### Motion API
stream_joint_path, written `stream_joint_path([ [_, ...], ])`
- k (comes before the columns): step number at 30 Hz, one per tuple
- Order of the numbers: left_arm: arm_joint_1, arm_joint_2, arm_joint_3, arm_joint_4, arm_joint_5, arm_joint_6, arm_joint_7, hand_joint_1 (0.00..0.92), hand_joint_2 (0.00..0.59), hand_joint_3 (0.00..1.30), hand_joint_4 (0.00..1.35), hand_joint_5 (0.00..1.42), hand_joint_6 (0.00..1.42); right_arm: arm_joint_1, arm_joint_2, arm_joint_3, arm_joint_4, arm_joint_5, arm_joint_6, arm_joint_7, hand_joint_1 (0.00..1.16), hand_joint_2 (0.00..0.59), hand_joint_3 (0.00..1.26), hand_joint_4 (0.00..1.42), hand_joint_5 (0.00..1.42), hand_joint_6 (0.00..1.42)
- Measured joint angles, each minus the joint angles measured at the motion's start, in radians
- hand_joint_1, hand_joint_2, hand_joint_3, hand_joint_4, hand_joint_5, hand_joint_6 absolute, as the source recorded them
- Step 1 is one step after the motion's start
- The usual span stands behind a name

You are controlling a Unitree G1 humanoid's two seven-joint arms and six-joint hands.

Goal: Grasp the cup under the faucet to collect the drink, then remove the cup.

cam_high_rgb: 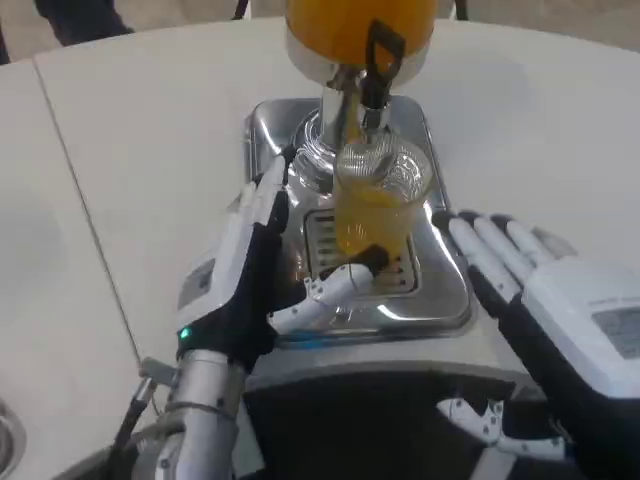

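A clear plastic cup stands at the middle of the picture, on the slotted grate of a shiny steel drip tray. It sits directly below the black faucet of a drink dispenser whose round tank, full of orange liquid, rises at twelve o'clock. The cup holds orange drink in its lower part, while its upper rim is clear and glints. The dispenser's polished column stands just behind the cup, toward eleven o'clock from it.

The left hand lies at about eight o'clock from the cup, over the left side of the tray. Its long fingers point up along the cup's left side toward the column, and its thumb reaches across the front of the cup's base at six o'clock, its dark tip touching or nearly touching the cup. The fingers are spread around the cup rather than clenched; whether they actually press on it cannot be told, since the far side of the grip is hidden.

The right hand hovers at four o'clock from the cup, beside the tray's right edge over the white table. Its fingers are straight, apart, and point toward the tray, holding nothing.
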Motion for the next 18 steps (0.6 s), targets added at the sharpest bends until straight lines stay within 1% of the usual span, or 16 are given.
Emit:
stream_joint_path([
  [1, -0.009, -0.006, 0.0, 0.018, -0.003, -0.008, 0.006, 0.231, 0.039, 0.0, 0.0, 0.0, 0.0, 0.007, -0.005, -0.02, -0.001, 0.02, -0.01, 0.003, 0.67, 0.334, 0.0, 0.0, 0.0, 0.03],
  [2, -0.014, -0.009, 0.0, 0.028, -0.004, -0.011, 0.01, 0.26, 0.035, 0.0, 0.0, 0.0, 0.0, 0.01, -0.009, -0.03, -0.001, 0.031, -0.013, 0.004, 0.67, 0.333, 0.0, 0.0, 0.0, 0.03],
  [6, -0.077, -0.028, -0.001, 0.124, -0.036, -0.052, 0.03, 0.322, 0.035, 0.0, 0.0, 0.0, 0.0, 0.054, -0.037, -0.107, 0.0, 0.098, -0.051, 0.004, 0.66, 0.326, 0.0, 0.0, 0.0, 0.04],
  [10, -0.126, -0.042, -0.004, 0.195, -0.048, -0.103, 0.043, 0.374, 0.032, 0.0, 0.0, 0.0, 0.0, 0.089, -0.046, -0.152, 0.001, 0.128, -0.077, 0.004, 0.66, 0.311, 0.0, 0.0, 0.0, 0.05],
  [13, -0.151, -0.051, -0.008, 0.233, -0.052, -0.14, 0.05, 0.41, 0.038, 0.0, 0.0, 0.0, 0.0, 0.095, -0.046, -0.171, 0.0, 0.139, -0.078, 0.005, 0.66, 0.31, 0.0, 0.0, 0.0, 0.05],
  [18, -0.181, -0.069, -0.023, 0.301, -0.052, -0.185, 0.077, 0.442, 0.042, 0.0, 0.0, 0.0, 0.0, 0.083, -0.042, -0.169, -0.001, 0.137, -0.077, 0.026, 0.66, 0.309, 0.0, 0.0, 0.0, 0.05],
])
